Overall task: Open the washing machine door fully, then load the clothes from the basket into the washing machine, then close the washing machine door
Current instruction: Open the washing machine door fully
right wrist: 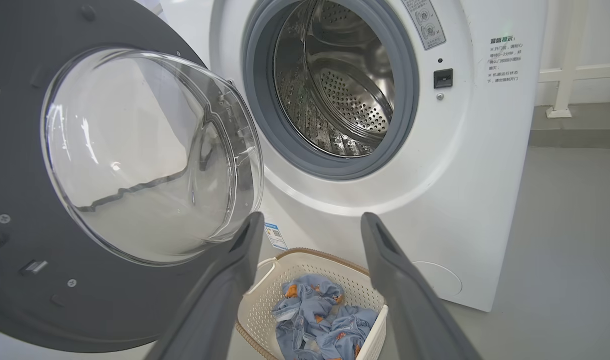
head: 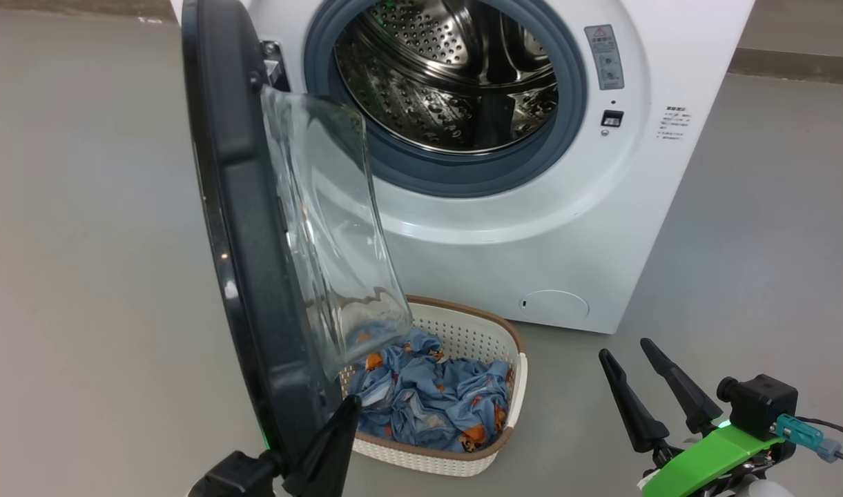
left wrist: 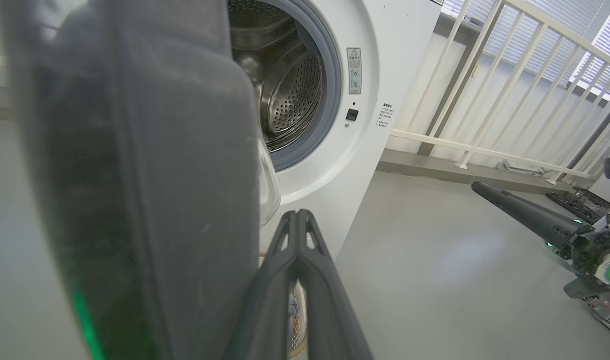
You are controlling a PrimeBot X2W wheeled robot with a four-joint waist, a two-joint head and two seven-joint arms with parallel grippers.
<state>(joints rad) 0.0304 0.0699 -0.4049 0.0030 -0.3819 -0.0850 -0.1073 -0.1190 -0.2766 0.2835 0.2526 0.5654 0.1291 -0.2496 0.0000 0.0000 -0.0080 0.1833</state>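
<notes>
Left gripper (left wrist: pixel 298 216): fingers pressed together with nothing between them, lying close along the inner side of the door's lower rim; whether they touch it cannot be told.
Right gripper (right wrist: pixel 312 220): fingers spread wide and empty, above the floor (head: pixel 739 276) to the right of the basket and apart from it, pointed toward the machine's front.
Washing machine door (head: pixel 241 228): swung out on its left-side hinge, standing roughly square to the machine's front, its wide black rim edge-on in the head view.
Glass bowl (head: pixel 324 228): clear, bulging from the door's inner face toward the right, its lower part hanging over the basket's left end.
Basket (head: pixel 462 459): cream perforated plastic with a brown rim, on the floor just in front of the machine, below the opening and beside the open door.
Clothes (head: pixel 428 400): light blue fabric with small orange figures, crumpled in a heap inside the basket.
Washing machine (head: pixel 531 241): white front-loader, opening uncovered, a blue sticker (right wrist: pixel 276 236) low on its front behind the basket.
Gasket (head: pixel 462 179): grey ring around the opening.
Drum (head: pixel 449 76): perforated steel, no fabric visible in it.
Railing (left wrist: pixel 484 100): white bars beyond the machine's right side.
</notes>
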